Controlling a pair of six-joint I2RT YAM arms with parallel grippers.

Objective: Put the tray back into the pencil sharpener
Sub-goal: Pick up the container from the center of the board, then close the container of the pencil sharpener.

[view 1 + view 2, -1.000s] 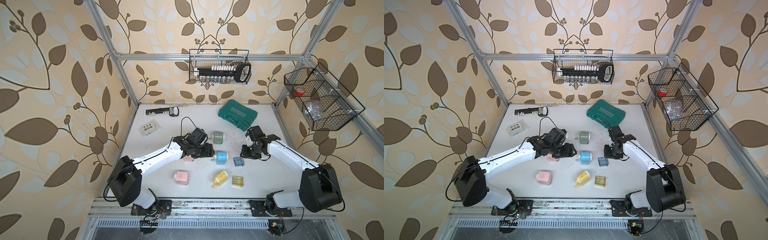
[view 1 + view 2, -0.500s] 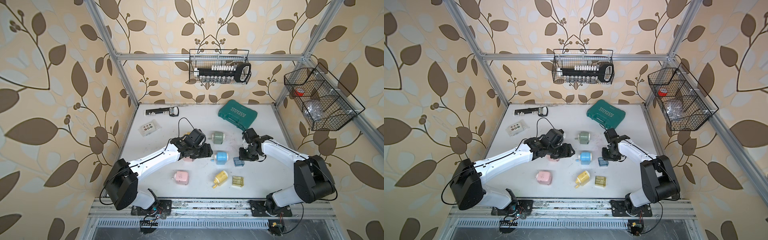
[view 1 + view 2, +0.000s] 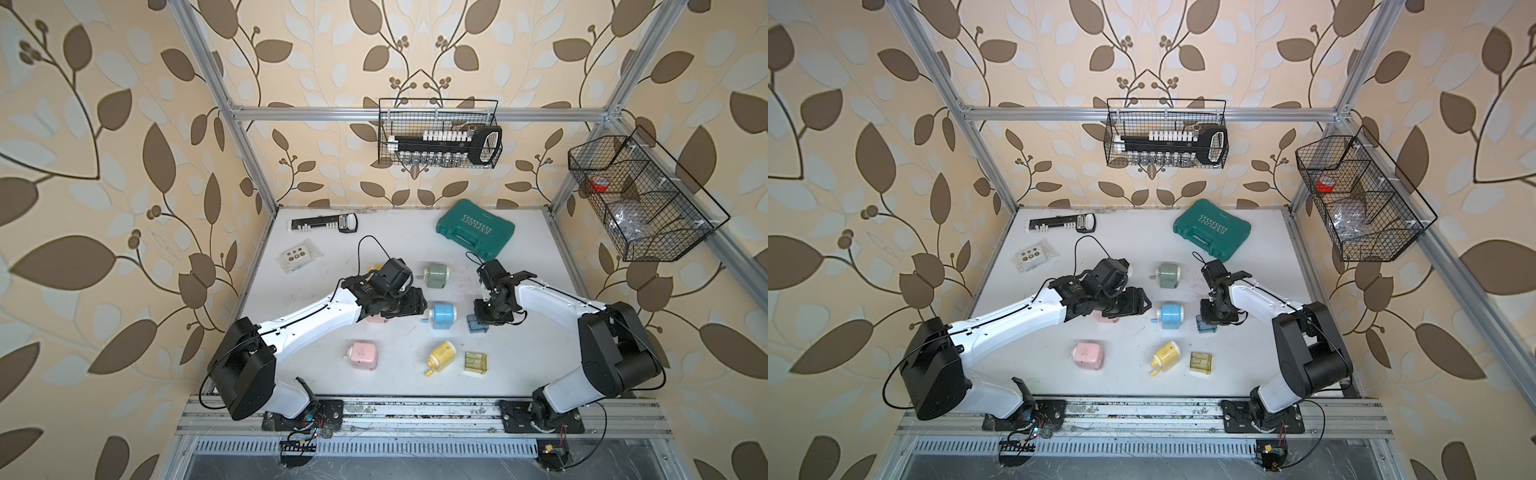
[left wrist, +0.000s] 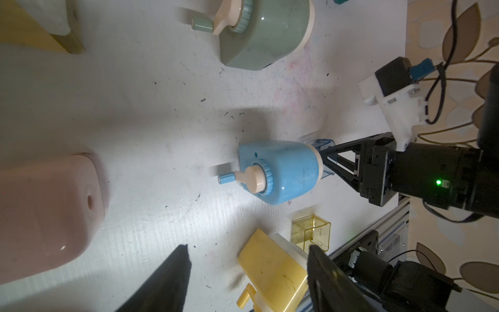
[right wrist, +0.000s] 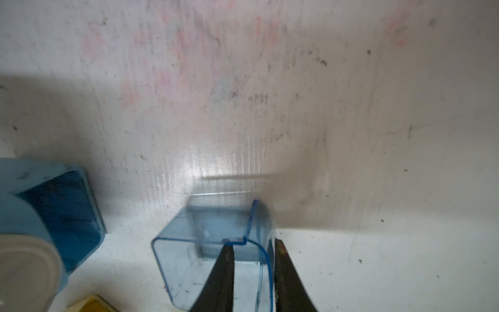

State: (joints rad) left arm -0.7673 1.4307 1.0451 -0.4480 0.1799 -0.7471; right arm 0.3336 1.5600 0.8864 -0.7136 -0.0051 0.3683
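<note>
Lying on the white table (image 3: 395,249) just beside the blue pencil sharpener (image 3: 442,316), at its end away from the crank (image 4: 243,178): the blue tray (image 5: 205,243). Small, see-through, box-shaped, with rounded corners, a stepped rim and the open side up. Close to the sharpener's dark open slot (image 5: 67,216) but apart from it, with a bare strip of table between the two.

Straddling one side wall of the tray: the right gripper (image 5: 253,243), one finger inside and one outside, still apart, with a gap between the inside finger and the wall. Not yet pressed tight on it. On the crank side of the sharpener, raised off the table: the left gripper (image 4: 247,250), fingers spread wide with nothing between them.

Behind the sharpener, toward the back wall: a green sharpener (image 3: 435,276), and farther back a teal case (image 3: 476,228). In front of it, toward the arm bases: a yellow sharpener (image 3: 441,356) with a yellow tray (image 3: 476,363) next to it. Farther out on that side, beyond the crank: a pink sharpener (image 3: 362,355).

In both top views, half covered by the right gripper: the blue tray (image 3: 1206,325). Mostly hidden under the left arm (image 3: 316,316) on the crank side: a pink thing (image 3: 376,320), too covered to name. Blurred in the right wrist view: the tray's far end. Cut off there by the picture's edge: the blue pencil sharpener.
</note>
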